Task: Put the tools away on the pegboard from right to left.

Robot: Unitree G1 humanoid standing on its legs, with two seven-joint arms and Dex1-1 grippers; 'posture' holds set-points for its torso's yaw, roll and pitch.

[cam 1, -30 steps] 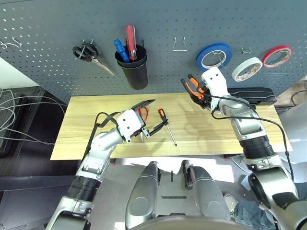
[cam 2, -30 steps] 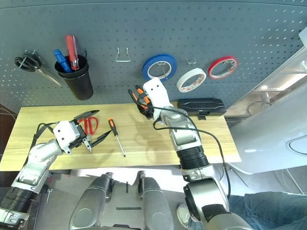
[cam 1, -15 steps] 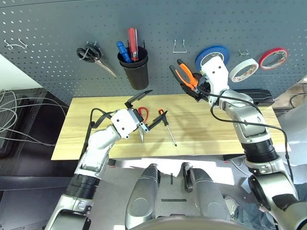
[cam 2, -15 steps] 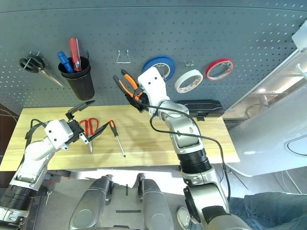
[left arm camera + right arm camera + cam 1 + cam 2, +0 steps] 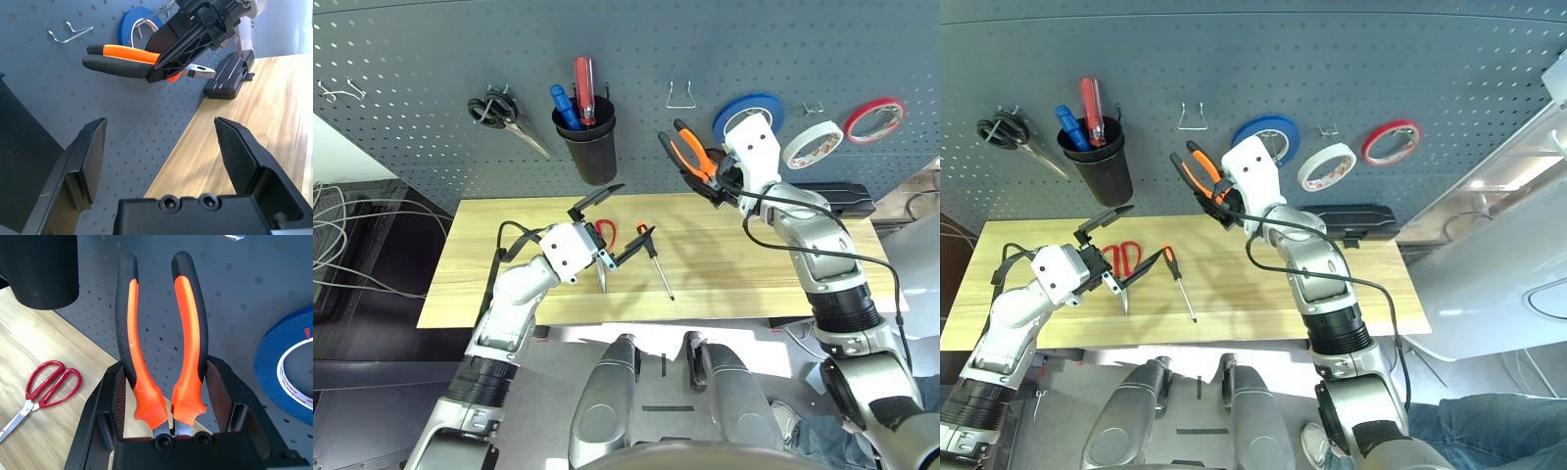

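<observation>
I see the pegboard (image 5: 431, 88) above the wooden table (image 5: 764, 274). My right gripper (image 5: 710, 184) pinches the pliers (image 5: 690, 157) near the board, handles up. My left gripper (image 5: 612, 225) hovers spread wide over the scissors (image 5: 1118, 257) beside the screwdriver (image 5: 654, 257); the white tape roll (image 5: 818, 142) hangs.

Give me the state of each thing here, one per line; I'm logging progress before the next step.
Pliers: held by right gripper, raised near the pegboard.
Left gripper: open, empty, above the table.
White tape: hung on the pegboard.
Screwdriver: lying on the table.
Red scissors: lying on the table.
Wire hook: empty.
Black scissors: hung.
Cup: holds two screwdrivers.
</observation>
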